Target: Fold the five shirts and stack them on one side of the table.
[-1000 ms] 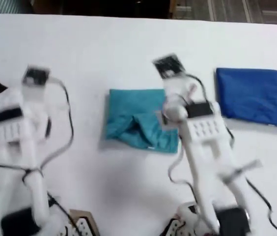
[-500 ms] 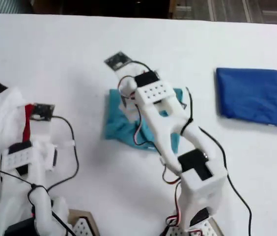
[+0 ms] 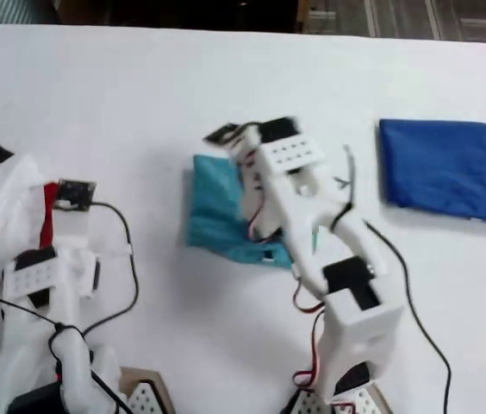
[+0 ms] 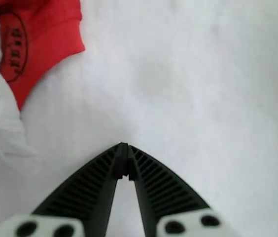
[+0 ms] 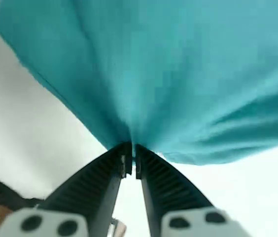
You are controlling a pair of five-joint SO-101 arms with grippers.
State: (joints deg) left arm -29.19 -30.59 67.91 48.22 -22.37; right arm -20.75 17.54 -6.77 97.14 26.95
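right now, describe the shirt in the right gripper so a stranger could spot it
On the white table, look at the middle. The teal shirt is rumpled and pinched by the right gripper; the blue shirt nearby is darker and folded flat.

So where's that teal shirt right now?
In the high view the teal shirt lies in the middle of the table, with the folded blue shirt to its right. The right gripper is shut on its bunched cloth.

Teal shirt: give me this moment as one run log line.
right end effector: shut on teal shirt | left end effector: shut, empty | blue shirt: folded, lying apart
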